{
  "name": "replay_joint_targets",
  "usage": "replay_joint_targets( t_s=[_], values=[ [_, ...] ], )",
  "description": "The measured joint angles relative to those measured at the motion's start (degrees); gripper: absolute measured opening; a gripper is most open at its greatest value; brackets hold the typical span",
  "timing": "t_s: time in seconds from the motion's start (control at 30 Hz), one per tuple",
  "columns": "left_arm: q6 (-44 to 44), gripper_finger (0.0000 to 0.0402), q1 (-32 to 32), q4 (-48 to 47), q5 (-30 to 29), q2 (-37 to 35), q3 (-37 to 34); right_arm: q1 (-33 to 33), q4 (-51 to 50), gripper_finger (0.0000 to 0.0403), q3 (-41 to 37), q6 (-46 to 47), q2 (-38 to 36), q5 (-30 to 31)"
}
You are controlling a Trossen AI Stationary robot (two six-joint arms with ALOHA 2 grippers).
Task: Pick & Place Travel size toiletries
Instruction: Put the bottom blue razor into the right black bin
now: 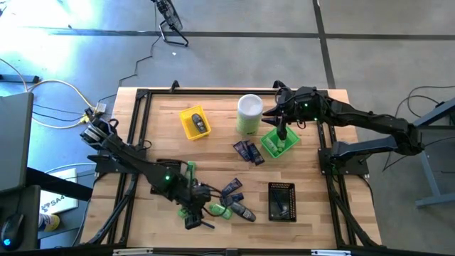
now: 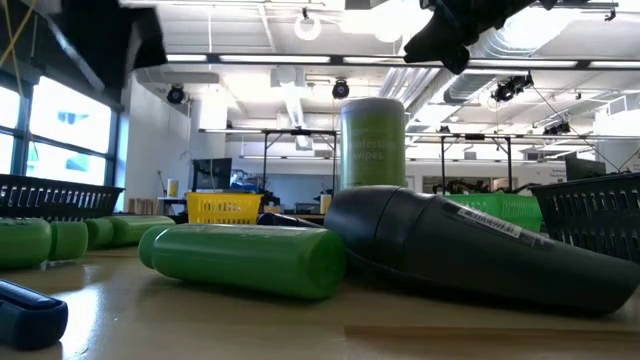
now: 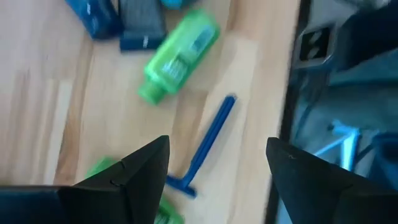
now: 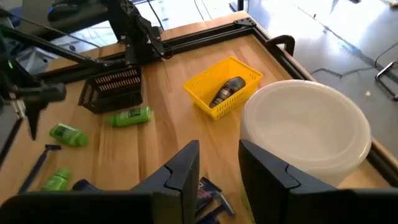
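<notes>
My left gripper hangs open over the table's near side. In the left wrist view its fingers stand on either side of a thin blue-purple razor that lies flat on the wood, without touching it. A green bottle and navy packets lie just beyond. More green bottles and a dark grey oval piece lie beside it. My right gripper hovers slightly open above the green tray, next to the tall canister; nothing shows between its fingers.
A yellow tray on the far side holds a dark grey piece. One black mesh tray sits near the front right, another under the left arm. Navy packets lie mid-table. A black frame borders the table.
</notes>
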Motion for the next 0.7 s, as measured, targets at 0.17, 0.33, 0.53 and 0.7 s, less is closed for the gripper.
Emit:
replay_joint_targets(
  t_s=[0.17, 0.33, 0.53, 0.7],
  values=[
    [2.79, 0.0264, -2.21, -2.53, -0.24, 2.82, -0.02, 0.00, -0.02, 0.0105, 0.00, 0.55, 0.00, 0.00],
    [4.39, 0.0264, -4.45, -3.41, -1.96, 6.46, -0.07, 0.00, -0.13, 0.0105, 0.00, 1.59, 0.00, 0.02],
    [4.58, 0.0264, -6.47, -2.13, -5.60, 9.58, -0.02, 0.00, -0.17, 0.0105, 0.00, 3.54, 0.00, 0.04],
    [4.57, 0.0264, -7.22, -0.60, -6.43, 11.01, -0.01, 0.00, -0.14, 0.0105, 0.00, 3.62, 0.00, 0.49]
  ],
)
